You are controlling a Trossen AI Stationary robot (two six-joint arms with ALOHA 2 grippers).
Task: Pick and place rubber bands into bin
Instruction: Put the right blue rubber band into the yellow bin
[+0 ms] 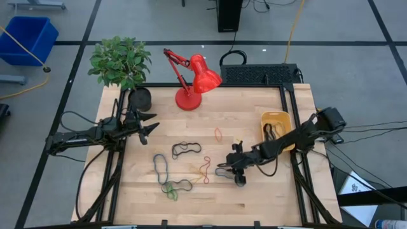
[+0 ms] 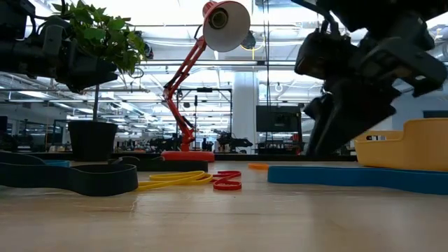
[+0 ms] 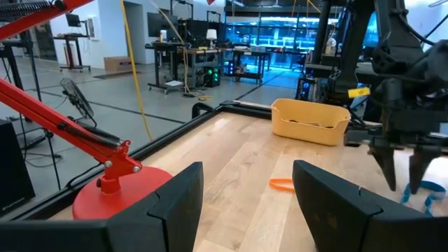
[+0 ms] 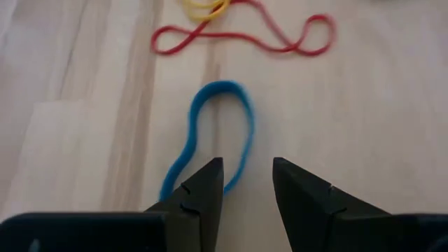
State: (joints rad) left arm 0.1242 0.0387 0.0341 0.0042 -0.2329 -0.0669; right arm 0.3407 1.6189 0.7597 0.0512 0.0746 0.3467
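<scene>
Reaching across the tabletop (image 1: 254, 114) in the high view, the right pincer (image 1: 236, 170) hung low at about four o'clock from centre, over a dark band (image 1: 224, 170), with the bin (image 1: 276, 125) well apart at three o'clock and other bands (image 1: 186, 150) loose near the middle. The left pincer (image 1: 150, 127) waited at nine o'clock.

At table height, the right arm stood just beside the bin (image 2: 413, 143); a blue band (image 2: 350, 175) lay flat before it.

From the left wrist, the left pincer (image 3: 248, 192) gaped with nothing between its fingers.

From the right wrist, the right pincer (image 4: 248, 183) stood apart, straddling one strand of the blue band (image 4: 217, 133). The pick step looked in hand; next it would need to drop, close and lift.
</scene>
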